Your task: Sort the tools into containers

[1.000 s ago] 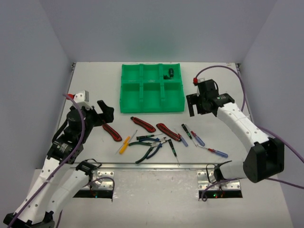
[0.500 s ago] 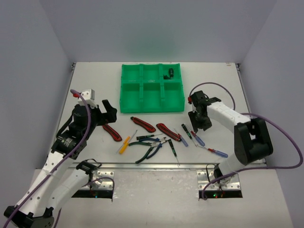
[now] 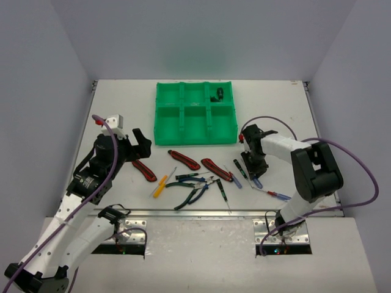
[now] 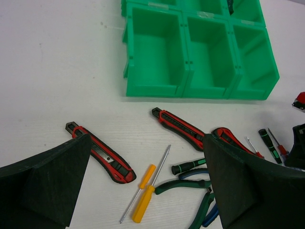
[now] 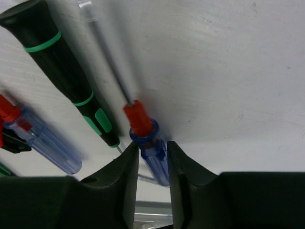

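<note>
Between the narrow jaws of the right gripper (image 5: 152, 153): small blue clear-plastic precision screwdriver with red collar (image 5: 146, 138), pinched across its handle, presumably for lifting toward the green six-compartment plastic tray (image 3: 194, 138).

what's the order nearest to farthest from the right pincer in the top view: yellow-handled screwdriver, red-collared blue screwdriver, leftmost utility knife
1. red-collared blue screwdriver, between the right pincer's fingers
2. yellow-handled screwdriver, well to the left, near edge
3. leftmost utility knife, at the far left end
</note>
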Controlling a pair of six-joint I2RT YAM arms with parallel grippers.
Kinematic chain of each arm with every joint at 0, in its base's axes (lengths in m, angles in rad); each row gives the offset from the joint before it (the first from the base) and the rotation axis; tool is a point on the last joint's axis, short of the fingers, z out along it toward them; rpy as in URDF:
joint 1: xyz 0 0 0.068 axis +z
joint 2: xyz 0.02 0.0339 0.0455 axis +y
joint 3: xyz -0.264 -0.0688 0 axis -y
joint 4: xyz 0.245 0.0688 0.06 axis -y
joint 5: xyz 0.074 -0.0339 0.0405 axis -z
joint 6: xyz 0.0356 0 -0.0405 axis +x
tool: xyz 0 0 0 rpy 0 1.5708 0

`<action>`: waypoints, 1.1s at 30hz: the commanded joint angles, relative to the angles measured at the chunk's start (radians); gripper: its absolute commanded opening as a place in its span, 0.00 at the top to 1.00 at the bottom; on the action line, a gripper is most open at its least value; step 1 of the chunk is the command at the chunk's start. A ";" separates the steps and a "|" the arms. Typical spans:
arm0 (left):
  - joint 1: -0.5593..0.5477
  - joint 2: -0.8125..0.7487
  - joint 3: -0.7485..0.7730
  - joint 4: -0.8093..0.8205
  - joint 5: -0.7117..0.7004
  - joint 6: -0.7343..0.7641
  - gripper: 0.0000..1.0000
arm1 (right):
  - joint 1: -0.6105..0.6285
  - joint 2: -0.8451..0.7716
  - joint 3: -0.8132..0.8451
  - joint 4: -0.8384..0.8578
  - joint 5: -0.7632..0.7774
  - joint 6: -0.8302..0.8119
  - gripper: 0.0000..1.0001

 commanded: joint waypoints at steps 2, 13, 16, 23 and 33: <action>-0.011 -0.001 0.006 0.036 0.000 0.004 0.00 | -0.002 0.047 0.002 0.050 0.056 -0.002 0.79; -0.015 0.061 0.033 0.126 0.331 -0.085 0.00 | 0.034 -0.355 0.060 0.120 -0.002 0.020 1.00; -0.025 0.105 -0.070 0.537 0.679 -0.286 0.00 | 0.055 -0.493 -0.027 0.276 -0.378 0.062 1.00; -0.242 0.297 -0.114 1.118 0.832 -0.448 0.00 | 0.115 -0.639 -0.212 0.791 -1.063 0.365 1.00; -0.410 0.483 0.044 0.918 0.641 -0.339 0.21 | 0.164 -0.668 -0.197 0.903 -1.165 0.470 1.00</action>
